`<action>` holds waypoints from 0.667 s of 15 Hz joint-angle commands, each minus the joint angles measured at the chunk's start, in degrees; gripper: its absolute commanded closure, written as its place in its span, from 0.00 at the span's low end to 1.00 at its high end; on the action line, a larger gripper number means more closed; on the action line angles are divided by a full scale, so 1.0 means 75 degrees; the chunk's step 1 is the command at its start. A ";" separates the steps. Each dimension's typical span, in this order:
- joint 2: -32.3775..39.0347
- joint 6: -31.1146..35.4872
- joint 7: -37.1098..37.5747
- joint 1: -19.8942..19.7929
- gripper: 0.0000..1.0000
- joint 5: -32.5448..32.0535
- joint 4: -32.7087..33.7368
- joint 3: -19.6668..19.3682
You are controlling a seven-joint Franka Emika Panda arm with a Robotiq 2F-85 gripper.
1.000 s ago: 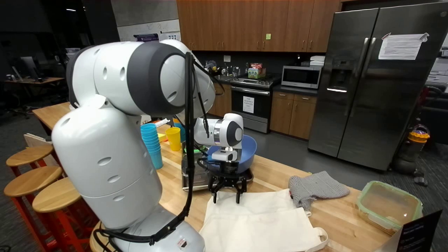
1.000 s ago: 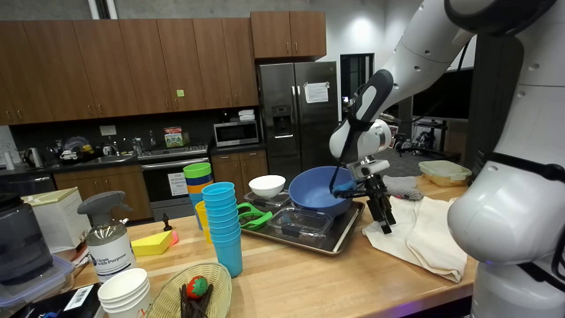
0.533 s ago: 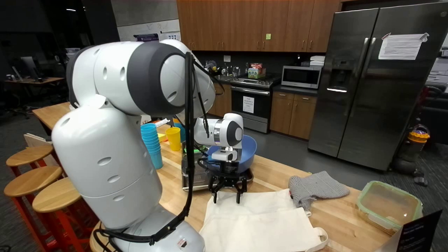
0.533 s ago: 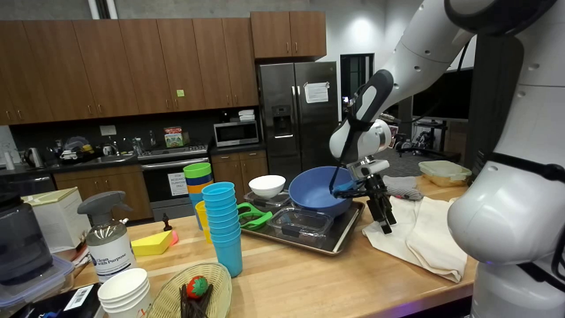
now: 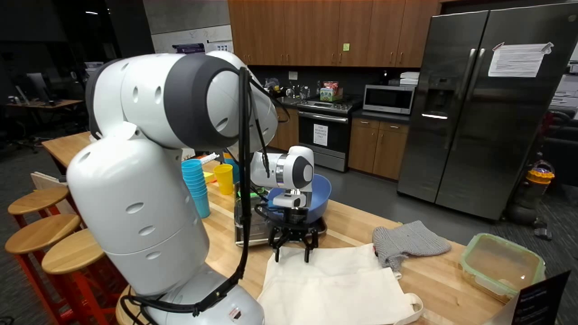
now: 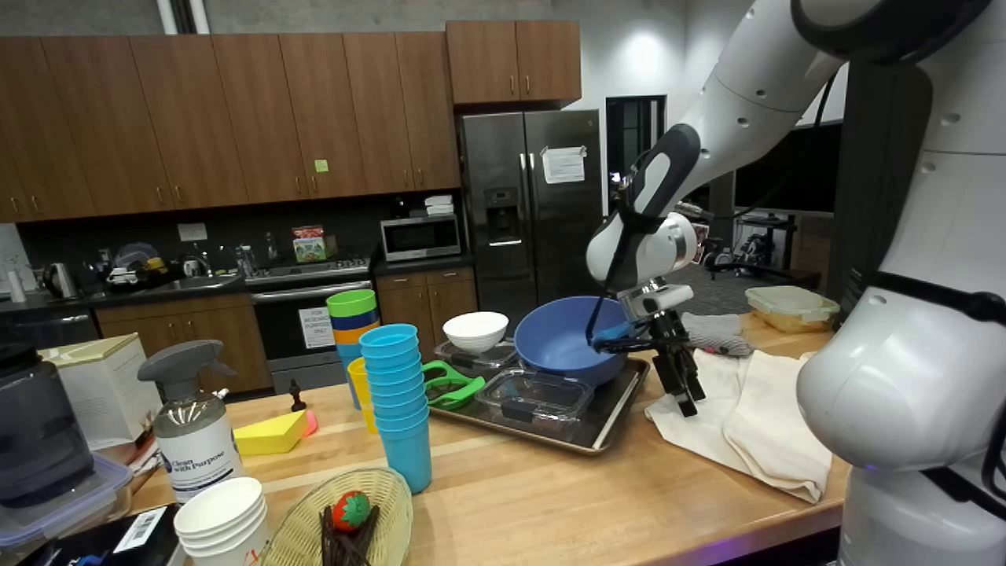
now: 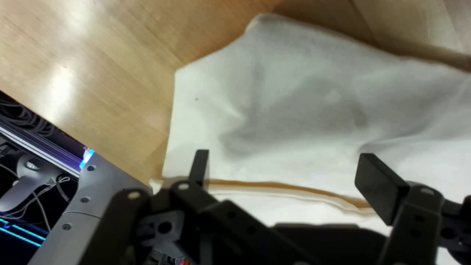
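One cream bag [image 5: 334,289] lies on the counter [image 6: 534,503] directly under the jaws, which stand wide apart; whether either of the two fingers [image 7: 381,187] touches it cannot be told. At the bag's edge is one grey cloth [image 5: 408,243], and past that one green-lidded box [image 5: 503,264], whose contents are unclear through the lid. Both exterior views show these. One tray [image 6: 609,397] carries one blue bowl [image 6: 562,338], two clear boxes [image 6: 536,401] and one green item [image 6: 469,389]; the farther box bears a white bowl [image 6: 475,330], which shows in an exterior view only. Near the tray stand one yellow cup [image 5: 223,178], one stack of blue cups [image 6: 401,424], nested too tightly to count, and one stack of mixed cups [image 6: 355,336] with a green rim on top. Also in an exterior view only are one basket [image 6: 397,503] holding one red strawberry [image 6: 351,509] and several dark sticks [image 6: 343,545], one spray bottle [image 6: 196,452] and one stack of paper cups [image 6: 224,523]. Three stools [image 5: 70,250] and part of a fourth, along with one dark card [image 5: 542,298], likewise show in an exterior view only. The wrist view alone looks down on the bag: its layered edge is seen between the fingers, and coiled cables [image 7: 22,116] lie past the edge of the counter. Both exterior views show one fridge [image 6: 554,236], one oven [image 5: 334,135] and one microwave [image 6: 420,237] at the back of the room.
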 commanded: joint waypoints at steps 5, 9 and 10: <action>-0.0007 0.0498 0.0230 0.0024 0.00 0.0524 -0.0020 -0.0065; 0.0022 0.0439 0.0569 0.0000 0.00 0.0362 0.0016 -0.0015; 0.0023 0.0425 0.0601 -0.0002 0.00 0.0315 0.0018 -0.0010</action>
